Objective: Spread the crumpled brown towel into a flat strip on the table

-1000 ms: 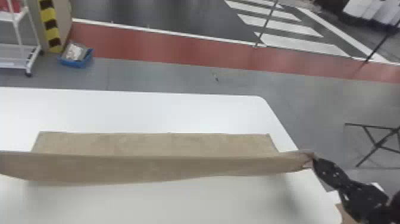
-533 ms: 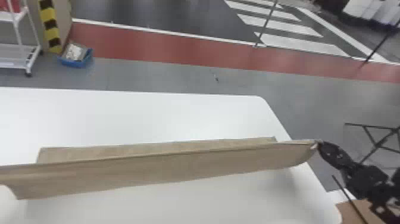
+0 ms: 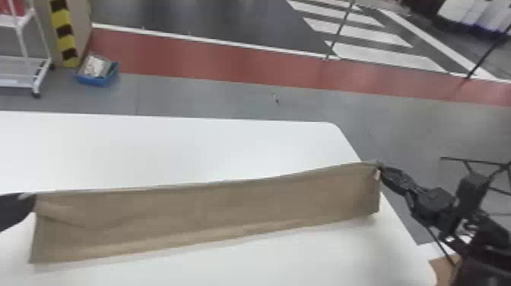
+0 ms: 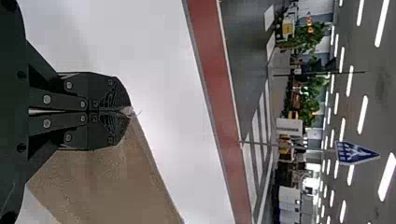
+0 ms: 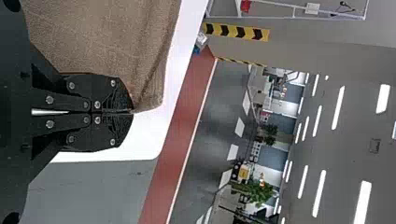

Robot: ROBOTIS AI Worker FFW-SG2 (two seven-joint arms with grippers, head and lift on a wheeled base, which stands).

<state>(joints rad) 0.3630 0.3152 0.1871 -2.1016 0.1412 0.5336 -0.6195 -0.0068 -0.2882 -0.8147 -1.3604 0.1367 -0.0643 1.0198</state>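
Observation:
The brown towel (image 3: pixel 205 216) hangs as a long strip between both grippers over the white table (image 3: pixel 171 148), its top edge pulled fairly straight. My left gripper (image 3: pixel 32 199) is at the towel's upper left corner, my right gripper (image 3: pixel 380 167) at its upper right corner near the table's right edge. In the left wrist view my left gripper (image 4: pixel 130 111) is shut on a corner of the towel (image 4: pixel 112 186). The right wrist view has my right gripper (image 5: pixel 132 112) shut on the other corner of the towel (image 5: pixel 102 37). Whether the lower edge touches the table, I cannot tell.
The table's rounded far right corner (image 3: pixel 334 125) lies beyond the towel. On the floor past the table are a blue bin (image 3: pixel 97 78) and a white cart (image 3: pixel 26 72). A black folding frame (image 3: pixel 471 161) stands to the right, behind my right arm.
The towel's held edge has moved farther away, and the part lying behind it is now out of sight. Both grippers keep hold; my left gripper has entered the head view at the left.

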